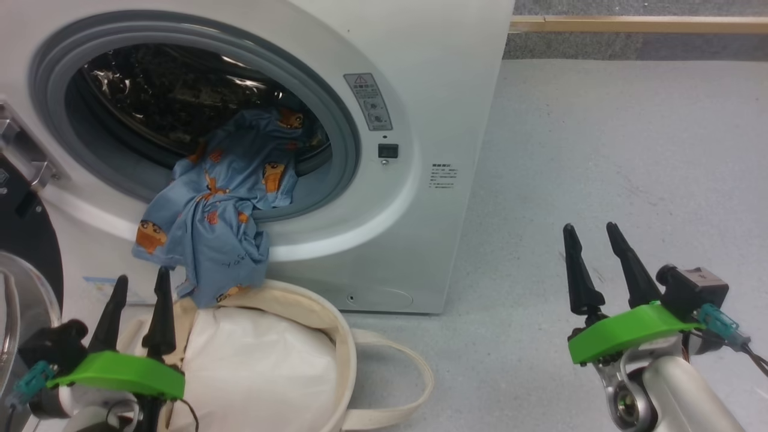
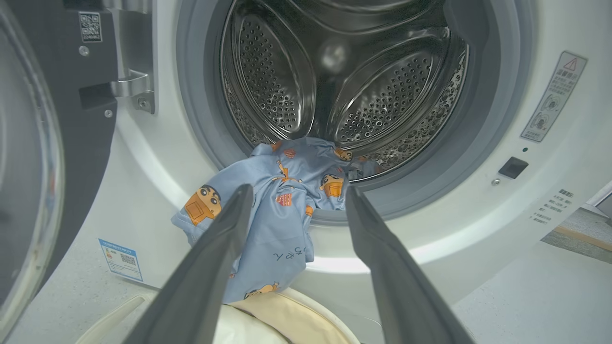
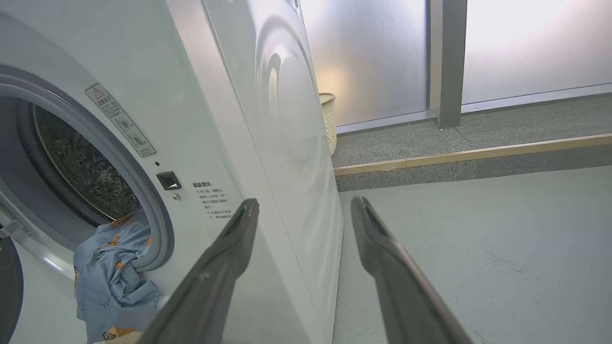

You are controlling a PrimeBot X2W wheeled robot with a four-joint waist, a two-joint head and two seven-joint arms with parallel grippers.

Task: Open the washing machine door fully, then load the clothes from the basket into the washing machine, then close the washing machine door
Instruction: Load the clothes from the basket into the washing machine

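The white washing machine (image 1: 420, 90) stands with its round opening uncovered. Its black-rimmed door (image 1: 24, 240) is swung out at the far left, also seen as the door (image 2: 43, 143). The light blue clothes (image 1: 219, 198) hang over the grey rubber ring, part inside the drum, part draped down the front toward the basket (image 1: 336, 336); the same clothes (image 2: 282, 210) and clothes (image 3: 112, 282) show in both wrist views. My left gripper (image 1: 139, 282) is open above the basket, a little short of the hanging fabric. My right gripper (image 1: 591, 231) is open over the floor, right of the machine.
White padding (image 1: 258, 366) lies in the basket, whose handle (image 1: 408, 372) loops out on the floor. A step with a wooden edge (image 1: 636, 24) runs behind the machine. A woven bin (image 3: 329, 119) stands behind the washer. Grey floor (image 1: 600, 150) stretches to the right.
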